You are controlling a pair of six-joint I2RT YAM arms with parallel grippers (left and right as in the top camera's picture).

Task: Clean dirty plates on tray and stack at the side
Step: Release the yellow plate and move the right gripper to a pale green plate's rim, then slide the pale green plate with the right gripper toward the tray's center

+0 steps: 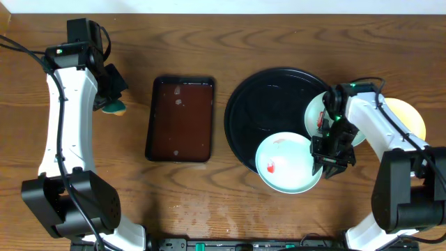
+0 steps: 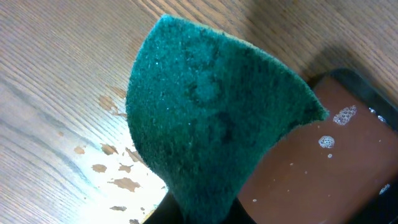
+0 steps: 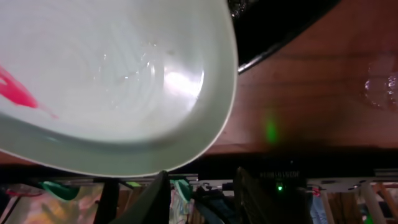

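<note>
Wooden tabletop (image 1: 181,202) — red-smeared plate (image 1: 287,167) across black tray (image 1: 268,104) rim

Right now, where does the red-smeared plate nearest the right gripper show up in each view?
Overhead: red-smeared plate lower centre-right, overlapping the near rim of the black tray.
Left wrist: not in it; only the sponge and brown tray.
Right wrist: fills the upper left.
Shared landmark: the black tray, top right in the right wrist view.
</note>
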